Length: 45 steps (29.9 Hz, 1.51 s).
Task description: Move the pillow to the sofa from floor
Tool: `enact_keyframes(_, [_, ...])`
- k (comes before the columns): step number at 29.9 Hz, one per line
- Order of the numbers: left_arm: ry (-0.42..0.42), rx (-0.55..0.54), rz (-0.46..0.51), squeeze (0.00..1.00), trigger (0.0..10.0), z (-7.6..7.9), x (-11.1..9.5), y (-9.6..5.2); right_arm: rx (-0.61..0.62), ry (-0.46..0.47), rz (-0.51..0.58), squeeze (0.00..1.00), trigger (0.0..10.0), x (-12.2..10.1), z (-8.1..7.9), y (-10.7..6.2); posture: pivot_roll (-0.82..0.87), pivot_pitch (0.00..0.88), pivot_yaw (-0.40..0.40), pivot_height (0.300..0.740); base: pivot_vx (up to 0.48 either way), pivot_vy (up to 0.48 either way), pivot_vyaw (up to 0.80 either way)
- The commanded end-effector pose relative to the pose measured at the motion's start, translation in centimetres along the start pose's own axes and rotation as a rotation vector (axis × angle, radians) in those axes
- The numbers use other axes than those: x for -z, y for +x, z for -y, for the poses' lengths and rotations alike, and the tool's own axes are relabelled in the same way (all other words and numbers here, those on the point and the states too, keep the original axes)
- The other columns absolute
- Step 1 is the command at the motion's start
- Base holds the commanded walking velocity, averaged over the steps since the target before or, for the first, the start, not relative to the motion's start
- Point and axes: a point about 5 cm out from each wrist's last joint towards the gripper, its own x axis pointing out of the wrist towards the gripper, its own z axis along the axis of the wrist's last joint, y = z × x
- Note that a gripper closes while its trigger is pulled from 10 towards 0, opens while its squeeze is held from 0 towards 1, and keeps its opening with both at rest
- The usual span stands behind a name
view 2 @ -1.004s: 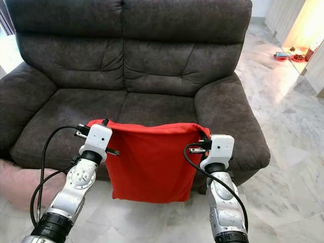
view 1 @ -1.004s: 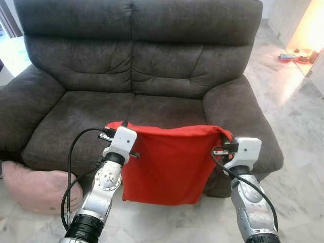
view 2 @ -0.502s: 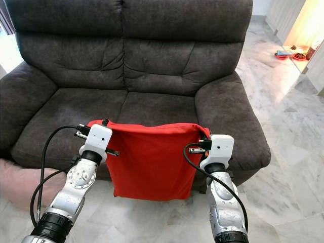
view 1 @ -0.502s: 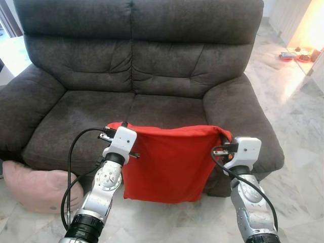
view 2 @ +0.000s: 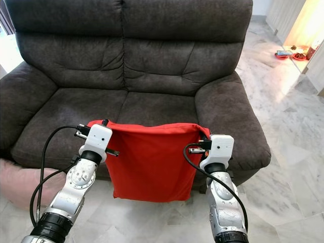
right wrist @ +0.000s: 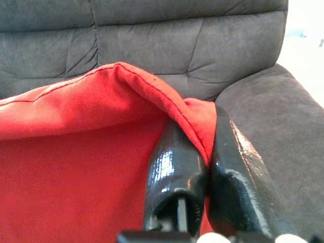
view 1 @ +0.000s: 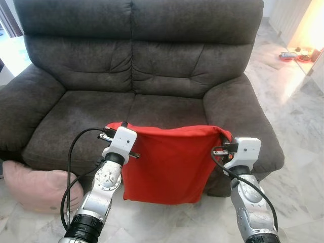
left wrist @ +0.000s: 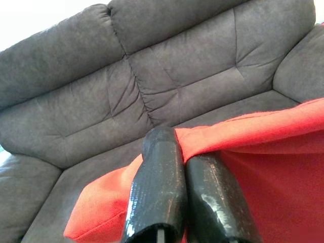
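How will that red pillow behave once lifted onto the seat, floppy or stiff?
Likely floppy: the red pillow hangs flat like a sheet from the left gripper and right gripper. Probably light, since corner pinches alone carry it. It may slump on the sofa.

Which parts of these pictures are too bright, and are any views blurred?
Left eye view: the floor at the upper right is washed out by warm light; the sofa and red pillow are sharp and evenly lit. Left wrist view: the corner above the sofa back is blown out white; the fingers show glare. Right wrist view: white overexposure beside the armrest.
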Motion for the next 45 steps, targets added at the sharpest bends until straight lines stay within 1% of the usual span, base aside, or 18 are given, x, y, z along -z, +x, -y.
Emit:
enact_keyframes(1, [0.021, -0.029, 0.122, 0.00, 10.0, -0.63, -2.58, 0.62, -0.004, -0.001, 0.033, 0.00, 10.0, -0.77, -0.01, 0.46, 0.12, 0.055, -0.022, 0.740, 0.000, -0.304, 0.00])
enact_keyframes(11, [0.022, -0.030, 0.120, 0.00, 10.0, -0.63, -2.51, 0.68, -0.009, -0.002, 0.034, 0.00, 10.0, -0.82, -0.09, 0.53, 0.12, 0.052, -0.022, 0.740, 0.000, -0.306, 0.00])
enact_keyframes(15, [0.005, -0.037, 0.118, 0.00, 10.0, -0.69, -2.45, 0.70, -0.010, -0.002, 0.034, 0.00, 10.0, -0.82, -0.07, 0.56, 0.12, 0.052, -0.023, 0.740, 0.000, 0.000, 0.00])
enact_keyframes(45, [-0.009, -0.058, 0.135, 0.00, 10.0, -1.06, -2.88, 0.61, -0.015, 0.003, 0.038, 0.00, 10.0, -0.83, -0.31, 0.60, 0.12, 0.054, -0.021, 0.740, 0.000, 0.000, 0.00])
